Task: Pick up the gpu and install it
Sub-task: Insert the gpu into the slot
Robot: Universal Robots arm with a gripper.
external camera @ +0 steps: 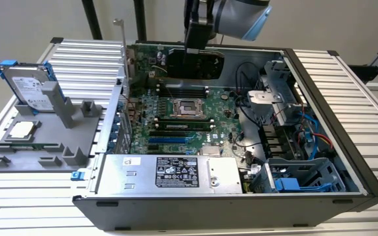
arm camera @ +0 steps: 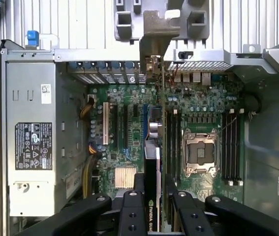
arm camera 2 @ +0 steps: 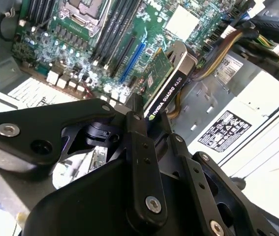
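Gripper [arm camera: 156, 199] jaws clenched on the gpu [arm camera: 152, 147], which is held edge-on between them, with black shroud to one side of the jaws and green board to the other. Past the jaw tips the card reaches out over the motherboard [arm camera: 203, 98], inside the open case [external camera: 208, 211]. Seated in a slot or not: cannot tell.

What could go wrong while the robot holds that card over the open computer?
The tool is clamped on the upper edge of the green circuit card with a black shroud, so it might tilt or slip. The card hangs above the green motherboard near the long blue slot; coming down crooked, it might knock nearby parts.
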